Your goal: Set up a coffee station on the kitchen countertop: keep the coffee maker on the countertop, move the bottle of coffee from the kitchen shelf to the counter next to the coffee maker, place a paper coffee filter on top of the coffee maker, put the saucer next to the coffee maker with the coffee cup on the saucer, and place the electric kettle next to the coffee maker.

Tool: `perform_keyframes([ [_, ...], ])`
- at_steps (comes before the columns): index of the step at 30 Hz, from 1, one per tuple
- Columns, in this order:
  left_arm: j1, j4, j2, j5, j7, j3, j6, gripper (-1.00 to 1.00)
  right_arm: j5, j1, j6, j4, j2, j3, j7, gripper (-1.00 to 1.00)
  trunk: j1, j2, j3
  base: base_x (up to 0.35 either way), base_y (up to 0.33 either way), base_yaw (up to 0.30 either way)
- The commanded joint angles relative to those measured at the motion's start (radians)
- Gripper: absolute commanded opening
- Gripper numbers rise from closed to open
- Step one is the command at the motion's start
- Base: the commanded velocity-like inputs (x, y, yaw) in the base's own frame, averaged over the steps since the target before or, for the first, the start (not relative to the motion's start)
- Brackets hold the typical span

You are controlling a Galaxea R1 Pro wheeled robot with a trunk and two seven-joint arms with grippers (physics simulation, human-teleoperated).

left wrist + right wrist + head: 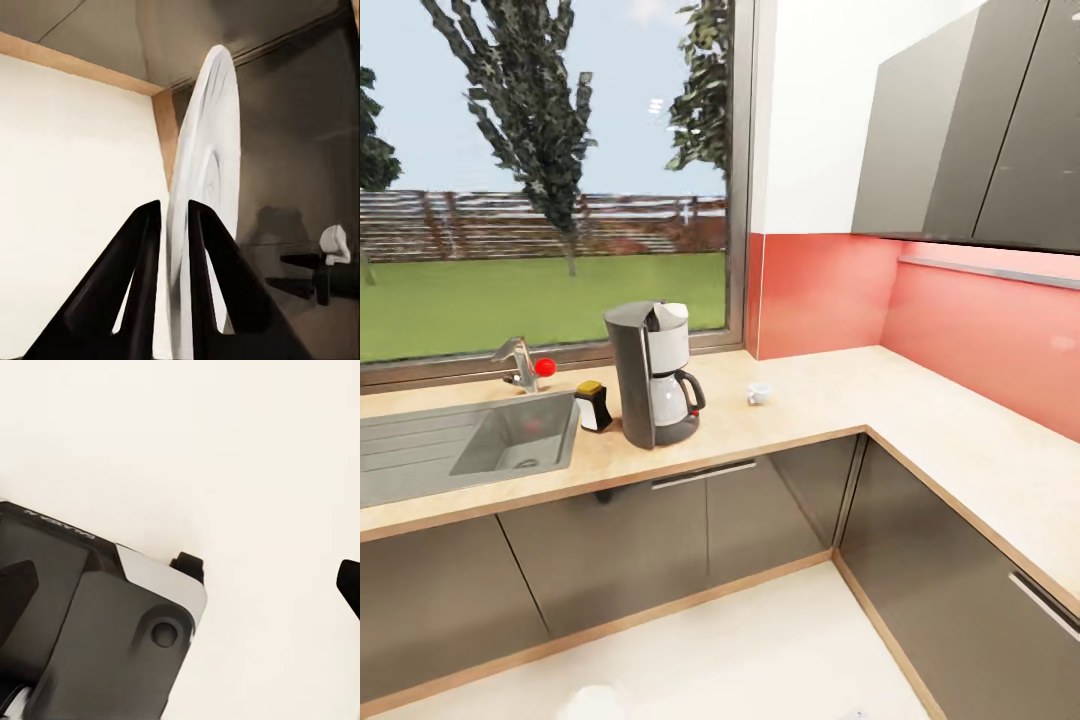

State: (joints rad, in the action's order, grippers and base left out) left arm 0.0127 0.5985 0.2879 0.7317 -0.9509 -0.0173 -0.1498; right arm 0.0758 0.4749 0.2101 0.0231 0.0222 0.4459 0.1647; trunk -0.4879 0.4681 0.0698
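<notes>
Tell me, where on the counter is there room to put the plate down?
Bare countertop lies right of the coffee cup, toward the corner. A smaller patch sits between the cup and the coffee maker. Left is crowded: the bottle of coffee, then the sink. The left gripper holds the saucer.

Daylit corner kitchen. Wide window (pixel 550 170) over the sink (pixel 510 440), giving onto lawn, tall trees and a wooden fence under pale blue sky. White wall (pixel 815 110) above a red backsplash (pixel 820 295) running round the corner. Dark grey wall cabinets (pixel 980 130) upper right, matching base cabinets (pixel 660 550) with slim bar handles beneath an L-shaped light wood-grain bench (pixel 920 420). Chrome tap (pixel 518 362) with a red knob beside the steel basin. Pale cream floor (pixel 740 650), edged by a wooden plinth.
</notes>
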Motion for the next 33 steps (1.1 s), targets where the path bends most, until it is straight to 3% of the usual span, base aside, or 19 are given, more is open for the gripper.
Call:
perform_keyframes([
  [1, 0.005, 0.030, 0.002, 0.007, 0.002, 0.000, -0.029, -1.00, 0.008, 0.001, 0.005, 0.001, 0.000, 0.008, 0.002, 1.00, 0.000, 0.002, 0.002, -0.002, 0.000, 0.000],
  [2, 0.014, 0.054, 0.007, 0.009, 0.003, 0.002, -0.052, -1.00, 0.007, 0.001, 0.006, 0.001, -0.001, 0.008, 0.001, 1.00, 0.000, 0.002, 0.002, -0.001, 0.000, 0.000],
  [3, 0.077, 0.096, 0.028, 0.014, 0.004, 0.044, -0.113, -1.00, 0.006, 0.000, 0.007, 0.001, -0.001, 0.008, 0.001, 1.00, 0.000, 0.002, 0.002, 0.000, 0.000, 0.000],
  [6, 0.148, 0.119, 0.032, 0.011, 0.005, 0.078, -0.172, -1.00, 0.006, -0.003, 0.006, 0.001, -0.002, 0.008, 0.000, 1.00, 0.000, 0.002, 0.002, 0.000, 0.000, 0.000],
  [10, 0.248, 0.146, 0.026, 0.006, 0.023, 0.087, -0.261, -1.00, 0.006, -0.006, 0.005, 0.001, -0.003, 0.007, 0.000, 1.00, 0.000, 0.002, 0.002, 0.000, 0.000, 0.000],
  [11, 0.298, 0.149, 0.026, 0.005, 0.044, 0.087, -0.276, -1.00, 0.007, -0.006, 0.004, 0.001, -0.004, 0.007, 0.000, 1.00, 0.000, 0.002, 0.002, 0.000, 0.000, 0.000],
  [17, 0.443, 0.153, 0.029, 0.011, 0.127, 0.094, -0.391, -1.00, 0.009, -0.007, 0.002, 0.002, -0.007, 0.007, -0.001, 1.00, 0.000, 0.002, 0.002, 0.000, 0.000, 0.003],
  [22, 0.525, 0.152, 0.023, 0.056, 0.338, 0.142, -0.409, -1.00, 0.009, -0.007, 0.003, 0.002, -0.007, 0.005, -0.001, 1.00, 0.000, 0.002, 0.006, 0.000, 0.000, 0.133],
  [27, 0.601, 0.152, 0.006, 0.155, 0.516, 0.167, -0.411, -1.00, 0.009, -0.007, 0.003, 0.001, -0.008, 0.005, -0.001, 1.00, 0.000, 0.002, 0.011, 0.000, 0.000, 0.179],
  [28, 0.618, 0.166, -0.018, 0.257, 0.633, 0.164, -0.412, -1.00, 0.010, -0.006, 0.003, 0.002, -0.008, 0.005, -0.001, 1.00, 0.000, 0.002, 0.012, 0.000, 0.000, 0.073],
  [31, 0.624, 0.191, -0.047, 0.289, 0.701, 0.162, -0.412, -1.00, 0.010, -0.007, 0.003, 0.002, -0.009, 0.005, -0.001, 1.00, 0.000, 0.002, 0.012, 0.000, 0.000, 0.026],
  [32, 0.633, 0.214, -0.088, 0.297, 0.777, 0.162, -0.412, -1.00, 0.010, -0.006, 0.003, 0.002, -0.011, 0.005, -0.001, 1.00, 0.000, 0.002, 0.012, 0.000, 0.000, 0.003],
  [33, 0.637, 0.218, -0.107, 0.299, 0.817, 0.163, -0.412, -1.00, 0.010, -0.006, 0.003, 0.002, -0.013, 0.005, -0.001, 1.00, 0.000, 0.002, 0.012, 0.000, 0.000, 0.002],
])
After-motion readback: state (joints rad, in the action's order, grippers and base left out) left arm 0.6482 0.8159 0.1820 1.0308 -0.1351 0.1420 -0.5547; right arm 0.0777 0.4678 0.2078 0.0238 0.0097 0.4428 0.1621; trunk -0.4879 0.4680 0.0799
